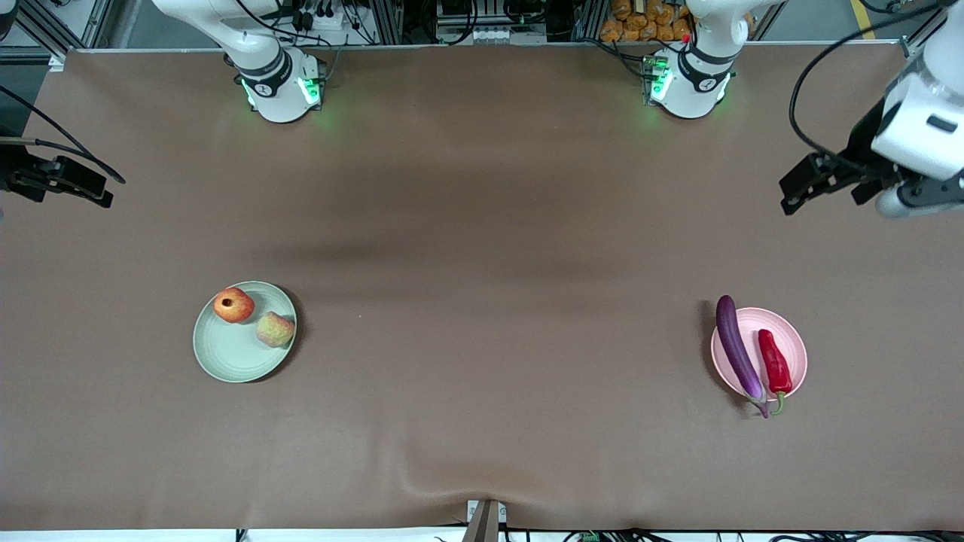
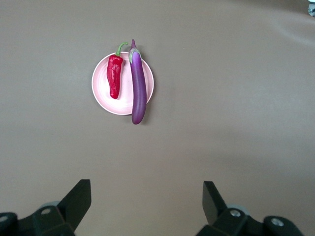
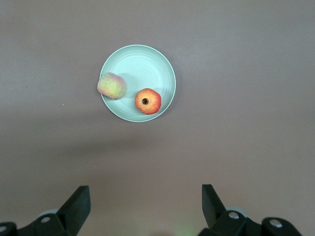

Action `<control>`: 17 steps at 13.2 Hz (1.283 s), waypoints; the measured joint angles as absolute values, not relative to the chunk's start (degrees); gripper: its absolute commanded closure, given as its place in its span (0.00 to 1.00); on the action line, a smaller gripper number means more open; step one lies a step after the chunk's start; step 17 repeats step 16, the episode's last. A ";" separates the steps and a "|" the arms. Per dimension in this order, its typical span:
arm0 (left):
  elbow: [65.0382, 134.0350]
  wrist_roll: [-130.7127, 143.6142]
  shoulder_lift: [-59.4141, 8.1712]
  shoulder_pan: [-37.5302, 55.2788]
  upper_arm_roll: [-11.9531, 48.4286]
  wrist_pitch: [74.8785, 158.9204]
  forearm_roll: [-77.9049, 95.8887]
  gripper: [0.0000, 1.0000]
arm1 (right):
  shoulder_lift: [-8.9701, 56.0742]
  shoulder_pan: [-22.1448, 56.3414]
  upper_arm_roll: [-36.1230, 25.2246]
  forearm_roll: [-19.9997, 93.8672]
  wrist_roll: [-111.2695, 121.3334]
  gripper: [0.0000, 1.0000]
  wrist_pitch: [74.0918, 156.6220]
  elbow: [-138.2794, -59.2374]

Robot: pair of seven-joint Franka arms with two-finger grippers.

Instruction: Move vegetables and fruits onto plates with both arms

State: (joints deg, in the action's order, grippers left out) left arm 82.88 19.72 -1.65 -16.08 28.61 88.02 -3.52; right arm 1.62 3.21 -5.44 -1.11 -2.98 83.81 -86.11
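A pale green plate [image 1: 230,354] toward the right arm's end holds the red-orange pomegranate [image 1: 233,305] and the yellowish-pink peach [image 1: 275,329]. A pale pink plate [image 1: 794,354] toward the left arm's end holds the red chili [image 1: 774,361] and the purple eggplant [image 1: 738,350], whose ends overhang the rim. My left gripper [image 1: 798,188] is open and empty, high over bare table. My right gripper [image 1: 113,190] is open and empty, high at the table's end. The left wrist view shows the gripper [image 2: 146,189], pink plate [image 2: 103,91], chili [image 2: 114,76] and eggplant [image 2: 139,86]. The right wrist view shows the gripper [image 3: 146,194], green plate [image 3: 142,69], peach [image 3: 112,85] and pomegranate [image 3: 147,101].
The brown table cover [image 1: 482,301] spans the whole table. The arm bases [image 1: 282,86] [image 1: 685,83] stand at the edge farthest from the front camera. A small camera mount [image 1: 486,519] sits at the nearest edge.
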 measured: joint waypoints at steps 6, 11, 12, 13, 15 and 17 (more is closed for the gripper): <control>89.57 11.01 3.12 9.10 1.45 86.08 -3.03 0.00 | 1.62 3.21 -5.46 -1.11 -2.99 0.00 83.81 -86.10; 95.04 10.08 8.30 8.74 -0.28 85.22 -2.67 0.00 | 1.62 3.21 -5.45 -1.11 -3.00 0.00 83.81 -86.10; 95.18 10.49 9.11 8.66 -0.55 85.20 -2.32 0.00 | 1.62 3.21 -5.45 -1.11 -3.00 0.00 83.81 -86.10; 94.62 11.30 9.62 8.65 -0.89 85.22 -2.12 0.00 | 1.62 3.21 -5.45 -1.11 -3.00 0.00 83.81 -86.10; 91.77 11.85 10.12 8.58 -1.55 84.47 -2.05 0.00 | 1.62 3.21 -5.45 -1.11 -3.00 0.00 83.81 -86.10; 90.44 11.89 10.20 8.52 -1.69 83.57 -2.05 0.00 | 1.62 3.21 -5.45 -1.11 -3.00 0.00 83.81 -86.10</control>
